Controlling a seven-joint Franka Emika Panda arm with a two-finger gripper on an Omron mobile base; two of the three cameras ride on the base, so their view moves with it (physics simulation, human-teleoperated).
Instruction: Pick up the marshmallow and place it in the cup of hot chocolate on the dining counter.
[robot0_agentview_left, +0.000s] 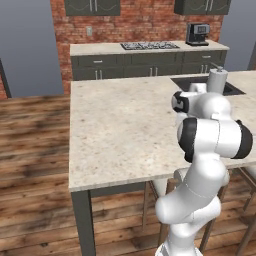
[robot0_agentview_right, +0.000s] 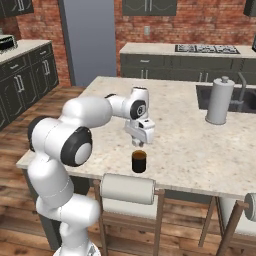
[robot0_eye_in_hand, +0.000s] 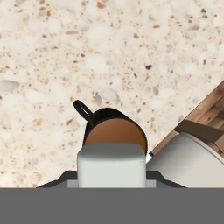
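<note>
In the hand view the marshmallow (robot0_eye_in_hand: 111, 164), a white soft-edged block, sits pinched between my fingertips at the bottom. Right beyond it stands the cup of hot chocolate (robot0_eye_in_hand: 114, 131), a dark mug with a thin side handle and brown liquid. From the right base view, my gripper (robot0_agentview_right: 138, 144) points down, hanging just above the cup (robot0_agentview_right: 139, 161). The cup stands on the beige speckled dining counter (robot0_agentview_right: 175, 145) close to its near edge. The gripper is shut on the marshmallow, a short way above the liquid.
A tall pale cylinder (robot0_agentview_right: 220, 101) stands at the far right beside a dark sink (robot0_agentview_right: 240, 95). Cushioned stools (robot0_agentview_right: 127, 189) are tucked under the near edge, one right below the cup (robot0_eye_in_hand: 188, 162). Wood floor (robot0_eye_in_hand: 212, 109) lies past that edge.
</note>
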